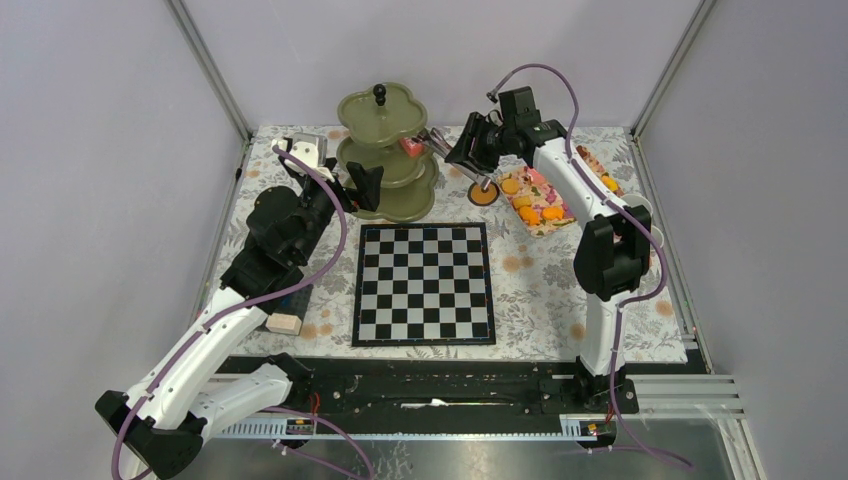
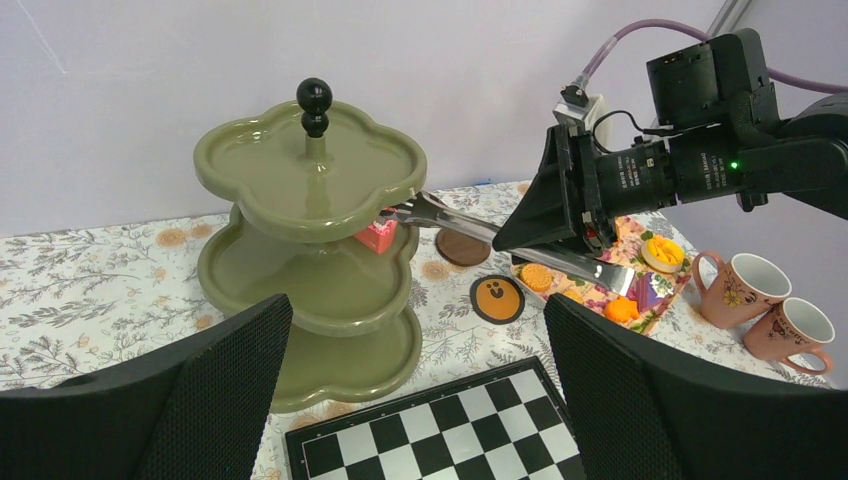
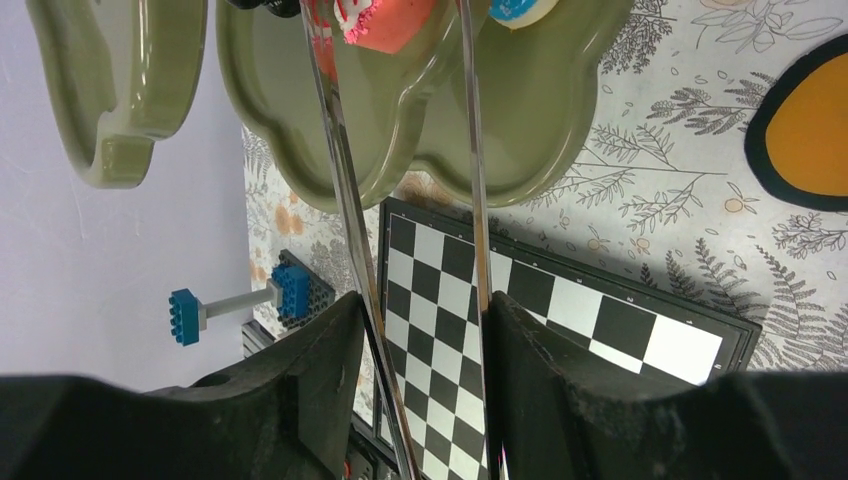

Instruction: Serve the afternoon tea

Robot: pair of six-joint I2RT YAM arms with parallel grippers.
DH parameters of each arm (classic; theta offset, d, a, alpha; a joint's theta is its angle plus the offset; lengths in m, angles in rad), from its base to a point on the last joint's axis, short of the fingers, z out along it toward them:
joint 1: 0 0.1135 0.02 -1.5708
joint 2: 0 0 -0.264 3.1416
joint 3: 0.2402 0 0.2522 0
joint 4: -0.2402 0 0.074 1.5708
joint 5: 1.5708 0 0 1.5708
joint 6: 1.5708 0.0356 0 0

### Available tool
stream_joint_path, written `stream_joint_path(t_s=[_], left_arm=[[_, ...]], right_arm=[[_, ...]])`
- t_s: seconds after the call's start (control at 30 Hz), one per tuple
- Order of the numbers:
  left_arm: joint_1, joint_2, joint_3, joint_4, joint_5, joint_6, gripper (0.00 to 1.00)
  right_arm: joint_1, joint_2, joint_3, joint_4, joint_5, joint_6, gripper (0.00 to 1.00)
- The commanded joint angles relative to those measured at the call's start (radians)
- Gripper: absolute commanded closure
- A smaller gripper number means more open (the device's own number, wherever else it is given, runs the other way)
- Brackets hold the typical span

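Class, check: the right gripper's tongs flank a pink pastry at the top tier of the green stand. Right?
Wrong tier. The tongs in the right gripper flank the pink pastry at the middle tier of the green stand, under the top one; the left wrist view shows it.

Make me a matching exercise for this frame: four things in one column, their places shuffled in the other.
1 pink pastry
2 tongs
3 cups
4 chessboard

A in front of the stand
B between the jaws of the right gripper
C on the stand's middle tier
D beside the tray

Pairs: 1-C, 2-B, 3-D, 4-A
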Motion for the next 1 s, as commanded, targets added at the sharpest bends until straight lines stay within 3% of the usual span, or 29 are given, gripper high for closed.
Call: stream_joint_path(t_s=[0.0, 0.3, 0.5, 0.67, 0.8, 0.97], left_arm=[[-0.003, -0.010, 0.002, 0.041, 0.011, -0.004, 0.01], [-0.003, -0.007, 0.003, 0.042, 0.020, -0.007, 0.01], [-0.003, -0.008, 0.003, 0.042, 0.019, -0.007, 0.01], [-0.003, -0.008, 0.003, 0.041, 0.023, -0.008, 0.01], [-0.003, -0.009, 0.002, 0.042, 0.024, -0.011, 0.01], [-0.003, -0.008, 0.003, 0.042, 0.032, -0.015, 0.01]], right_arm=[[0.011, -0.065, 0.035, -0.025, 0.043, -0.018, 0.46], [0.010, -0.196, -0.054, -0.004, 0.101, -0.032, 0.47], [-0.025, -0.309, -0.197, 0.020, 0.120, -0.038, 0.47], [-0.124, -0.419, -0.364, 0.047, 0.103, -0.048, 0.48], [-0.274, -0.492, -0.491, 0.048, 0.077, -0.079, 0.48], [-0.441, -0.543, -0.558, -0.014, 0.165, -0.174, 0.47]])
